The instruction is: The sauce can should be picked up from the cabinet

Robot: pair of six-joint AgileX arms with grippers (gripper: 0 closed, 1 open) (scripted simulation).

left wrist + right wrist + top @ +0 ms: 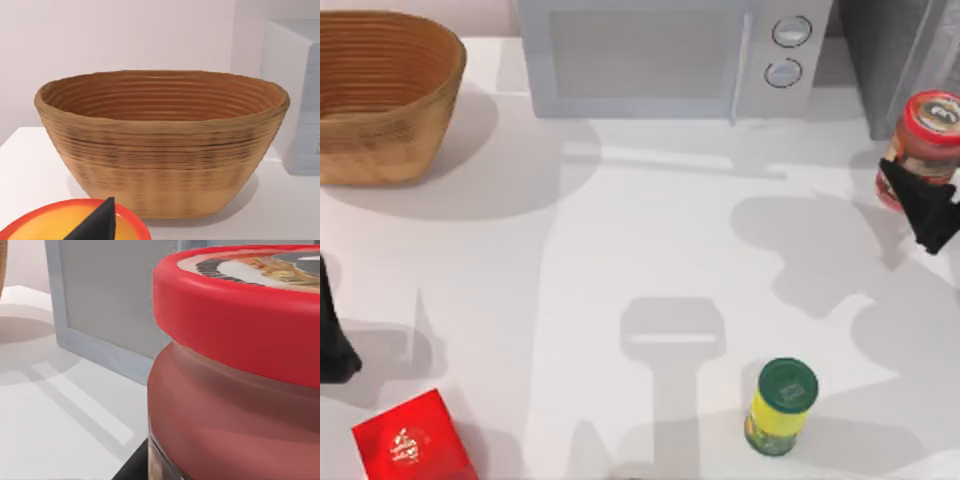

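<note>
Sauce can, a small cylinder with a glossy red lid bearing a dark-and-tan mark and reddish translucent-looking sides, stands at the far right of the white table in the top view, just in front of the grey cabinet with its dull speckled face at the top right corner. The right gripper shows as a black angular shape against the can's lower side, its dark fingers set on the can's body; they appear closed around it, though the contact itself is partly hidden. Beside the cabinet sits a boxy white microwave with two round knobs, and at the top left a woven oval basket with ribbed tan walls. A yellow can with a green lid stands near the front edge, and a red box with a white mark lies at the front left. The left gripper is parked at the left edge, a black form whose fingers I cannot tell apart. From the left wrist view, the basket is seen side-on, its coiled ridges running round the inside, with the microwave's pale side next to it and a black fingertip over an orange-and-red rounded surface. From the right wrist view, the sauce can sits very close, its smooth red lid rim above the frosted reddish wall, and the microwave's grey door stands behind on the table.
</note>
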